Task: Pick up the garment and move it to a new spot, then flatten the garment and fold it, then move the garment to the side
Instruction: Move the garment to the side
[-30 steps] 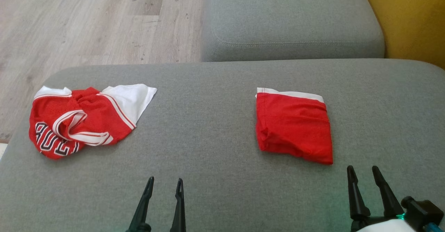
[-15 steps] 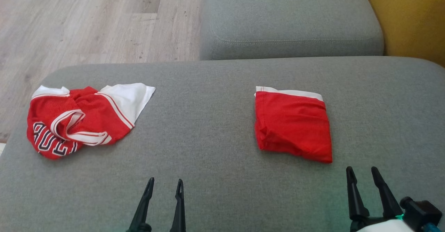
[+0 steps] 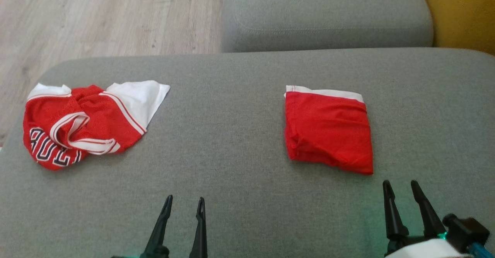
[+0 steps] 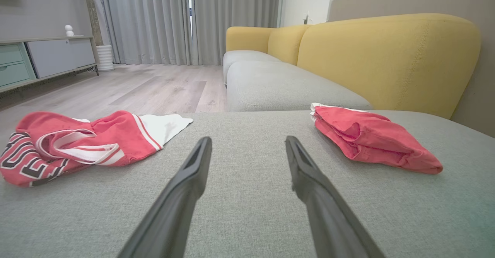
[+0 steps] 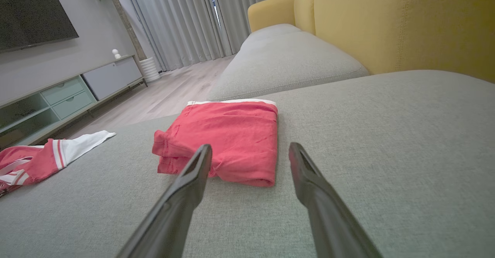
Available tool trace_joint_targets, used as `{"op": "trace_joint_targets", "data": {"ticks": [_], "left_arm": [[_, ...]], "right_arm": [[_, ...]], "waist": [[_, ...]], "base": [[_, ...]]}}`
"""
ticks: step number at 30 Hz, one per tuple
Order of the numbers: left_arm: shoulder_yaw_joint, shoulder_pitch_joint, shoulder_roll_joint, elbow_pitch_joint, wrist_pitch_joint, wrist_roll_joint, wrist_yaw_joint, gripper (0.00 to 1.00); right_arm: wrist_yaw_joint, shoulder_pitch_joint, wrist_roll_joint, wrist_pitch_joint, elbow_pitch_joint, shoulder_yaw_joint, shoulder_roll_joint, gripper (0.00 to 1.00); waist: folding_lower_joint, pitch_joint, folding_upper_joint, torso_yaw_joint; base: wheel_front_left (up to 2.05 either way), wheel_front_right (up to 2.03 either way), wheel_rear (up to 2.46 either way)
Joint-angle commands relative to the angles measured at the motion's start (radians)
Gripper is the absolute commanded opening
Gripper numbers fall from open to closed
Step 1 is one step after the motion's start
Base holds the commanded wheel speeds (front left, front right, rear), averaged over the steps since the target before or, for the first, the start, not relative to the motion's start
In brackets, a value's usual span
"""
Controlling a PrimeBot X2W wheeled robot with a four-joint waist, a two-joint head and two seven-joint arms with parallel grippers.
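Observation:
A crumpled red and white garment [image 3: 85, 122] with dark lettering lies at the left end of the grey cushion [image 3: 232, 165]. It also appears in the left wrist view [image 4: 77, 146] and the right wrist view [image 5: 38, 161]. A second red garment [image 3: 328, 130], folded into a neat square with a white band, rests to the right [image 4: 367, 138] [image 5: 228, 138]. My left gripper [image 3: 185, 198] [image 4: 247, 140] hovers open near the cushion's front, between the two garments. Just in front of the folded garment, my right gripper [image 3: 400, 182] [image 5: 250, 147] is open and empty.
A second grey seat cushion [image 3: 325, 14] lies beyond, with a yellow backrest [image 3: 464, 10] at the right. Wooden floor [image 3: 96, 18] runs off the cushion's far left edge. A low cabinet [image 5: 77, 87] stands along the far wall.
The head view has shifted slightly, so everything sits a little higher in the picture. Both garments lie as before and both grippers stay open.

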Motion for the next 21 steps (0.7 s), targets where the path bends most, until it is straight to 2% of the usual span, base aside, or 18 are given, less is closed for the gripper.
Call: {"op": "trace_joint_targets", "data": {"ticks": [1, 8, 14, 21], "left_arm": [[0.028, -0.055, -0.004, -0.029, -0.005, 0.005, -0.001, 1.00], [0.010, -0.088, -0.004, -0.041, -0.005, -0.004, 0.004, 1.00], [-0.015, -0.140, -0.004, -0.039, -0.005, -0.015, 0.004, 1.00], [-0.036, -0.203, -0.004, -0.040, -0.005, -0.026, 0.009, 1.00]], "right_arm": [[-0.001, -0.062, -0.010, -0.011, -0.028, 0.026, -0.014, 1.00], [-0.001, -0.144, -0.003, -0.011, -0.002, 0.030, -0.038, 1.00], [-0.001, -0.244, 0.024, -0.006, 0.076, 0.042, -0.067, 1.00], [-0.001, -0.379, 0.079, 0.132, 0.145, 0.035, -0.097, 1.00]], "waist": [[-0.0001, 0.015, 0.0000, 0.002], [-0.0001, 0.099, 0.0000, 0.012], [-0.0001, 0.164, 0.0000, 0.035], [-0.0001, 0.241, 0.0000, 0.061]], "base": [[0.00, 0.00, 0.00], [0.00, 0.00, 0.00], [0.00, 0.00, 0.00], [0.00, 0.00, 0.00]]}}
